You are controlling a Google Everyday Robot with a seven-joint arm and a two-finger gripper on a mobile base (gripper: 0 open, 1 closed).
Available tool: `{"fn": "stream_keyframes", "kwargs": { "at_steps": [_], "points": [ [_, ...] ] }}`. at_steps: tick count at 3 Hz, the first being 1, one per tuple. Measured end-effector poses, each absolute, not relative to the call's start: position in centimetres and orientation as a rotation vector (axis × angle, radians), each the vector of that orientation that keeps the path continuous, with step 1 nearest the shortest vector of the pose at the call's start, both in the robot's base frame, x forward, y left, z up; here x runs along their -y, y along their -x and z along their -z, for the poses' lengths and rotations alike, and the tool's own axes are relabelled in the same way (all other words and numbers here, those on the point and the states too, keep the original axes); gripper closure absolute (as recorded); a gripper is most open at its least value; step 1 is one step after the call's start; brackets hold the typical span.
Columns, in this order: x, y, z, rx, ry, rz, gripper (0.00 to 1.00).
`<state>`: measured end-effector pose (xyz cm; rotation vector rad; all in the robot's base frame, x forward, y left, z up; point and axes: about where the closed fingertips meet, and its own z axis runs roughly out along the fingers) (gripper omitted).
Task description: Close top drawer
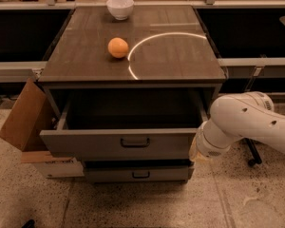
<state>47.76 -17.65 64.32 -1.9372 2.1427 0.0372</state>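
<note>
The top drawer (121, 144) is a wide grey box with a flat front and a small dark pull handle (135, 142). It stands pulled out of the cabinet, and its inside is dark and looks empty. My white arm (244, 122) reaches in from the right. Its end, where my gripper (197, 148) is, sits against the right end of the drawer front. The gripper itself is mostly hidden behind the wrist.
An orange (118, 47) and a white bowl (120, 7) sit on the cabinet top (171, 56). A lower grey drawer (140, 174) is slightly open. An open cardboard box (26, 122) leans against the cabinet's left side. Dark benches run behind.
</note>
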Motion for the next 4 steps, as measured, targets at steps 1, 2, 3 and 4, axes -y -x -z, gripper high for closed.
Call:
{"fn": "stream_keyframes", "kwargs": {
  "at_steps": [1,2,3,4],
  "points": [
    [17.7,-47.8,-64.3,-2.143,1.937,-0.037,1.00],
    [17.8,-48.5,-64.3,-2.136,1.927,-0.026,1.00],
    [18.2,-50.5,-64.3,-2.131,1.901,0.004,1.00],
    [18.6,-52.6,-64.3,-2.130,1.867,0.027,1.00]
  ]
}}
